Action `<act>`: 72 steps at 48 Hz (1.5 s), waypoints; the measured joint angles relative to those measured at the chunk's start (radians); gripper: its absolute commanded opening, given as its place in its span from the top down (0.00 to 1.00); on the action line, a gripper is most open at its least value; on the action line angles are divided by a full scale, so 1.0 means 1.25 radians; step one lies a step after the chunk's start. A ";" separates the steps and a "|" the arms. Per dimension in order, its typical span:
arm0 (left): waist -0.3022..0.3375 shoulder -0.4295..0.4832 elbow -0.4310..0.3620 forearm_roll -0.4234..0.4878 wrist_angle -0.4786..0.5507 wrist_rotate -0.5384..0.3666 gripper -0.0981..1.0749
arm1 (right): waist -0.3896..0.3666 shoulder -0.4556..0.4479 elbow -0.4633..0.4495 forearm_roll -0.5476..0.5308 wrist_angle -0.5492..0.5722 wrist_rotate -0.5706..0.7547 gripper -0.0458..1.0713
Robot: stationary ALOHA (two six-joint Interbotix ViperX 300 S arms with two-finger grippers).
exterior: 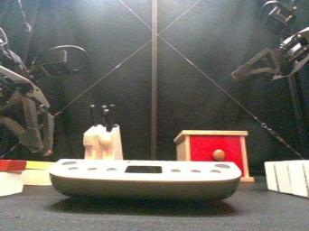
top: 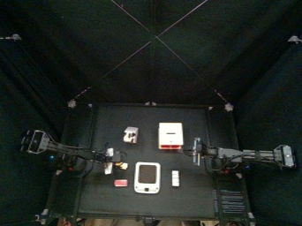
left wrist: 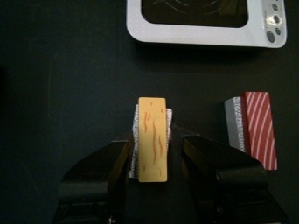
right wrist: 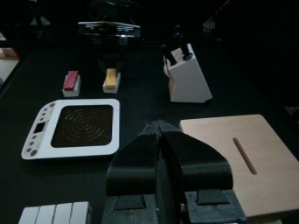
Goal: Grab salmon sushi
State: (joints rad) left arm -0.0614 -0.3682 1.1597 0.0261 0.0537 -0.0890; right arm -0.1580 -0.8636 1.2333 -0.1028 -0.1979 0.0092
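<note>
Salmon sushi between left hand jaws, lower end visible.

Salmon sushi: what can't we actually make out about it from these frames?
- Left wrist view: the salmon sushi shows, and the left gripper leaves its near end uncovered. It is resting on the table.
- Top view: too small to pick out beside that gripper.
- Front view: only partly visible at the left; the white appliance fills the foreground.
- Right wrist view: small, but its orange top and white base show.
</note>
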 measured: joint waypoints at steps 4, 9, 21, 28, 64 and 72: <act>0.000 -0.002 -0.002 0.000 0.002 0.000 0.26 | 0.000 0.000 0.000 0.000 0.000 0.000 0.95; 0.000 -0.007 -0.012 0.000 0.015 0.001 0.26 | 0.000 0.000 0.000 0.000 0.000 0.000 0.95; -0.007 -0.033 -0.059 0.000 0.120 0.000 0.26 | 0.000 0.000 0.000 0.001 0.000 0.000 0.95; -0.027 -0.040 -0.108 0.000 0.199 -0.001 0.26 | 0.000 0.000 0.000 0.002 0.000 0.000 0.95; -0.270 0.086 -0.324 -0.074 0.465 -0.169 0.25 | 0.000 0.000 0.000 0.005 0.000 0.000 0.95; -0.272 0.134 -0.325 -0.070 0.458 -0.212 0.25 | 0.000 0.001 0.000 0.005 0.000 0.000 0.95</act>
State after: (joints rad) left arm -0.4019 -0.2010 0.7532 -0.0614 0.6259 -0.3543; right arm -0.1580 -0.8621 1.2333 -0.0966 -0.1979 0.0092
